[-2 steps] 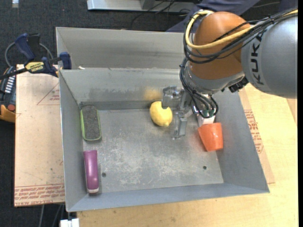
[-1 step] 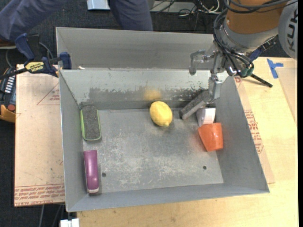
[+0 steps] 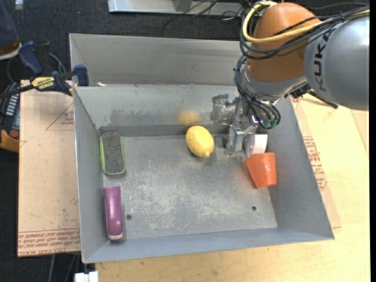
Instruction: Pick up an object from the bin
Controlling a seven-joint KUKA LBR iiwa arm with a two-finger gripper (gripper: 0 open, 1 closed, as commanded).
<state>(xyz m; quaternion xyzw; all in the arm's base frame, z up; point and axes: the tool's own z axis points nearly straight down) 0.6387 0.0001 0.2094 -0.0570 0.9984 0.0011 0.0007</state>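
Tool [image 3: 234, 138] hangs low, its opening impossible to judge, the yellow oval lemon [image 3: 200, 141] just beside it, leftward in view.

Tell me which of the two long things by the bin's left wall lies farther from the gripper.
The purple one, in the lower-left corner. The green-edged grey one sits above it in the view, nearer the gripper.

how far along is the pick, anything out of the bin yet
Done: the arm is down in the bin, its tip between the yellow lemon and the orange cup. In hand: nothing that I can see; both rest on the floor. Left: grasping one and lifting it out.
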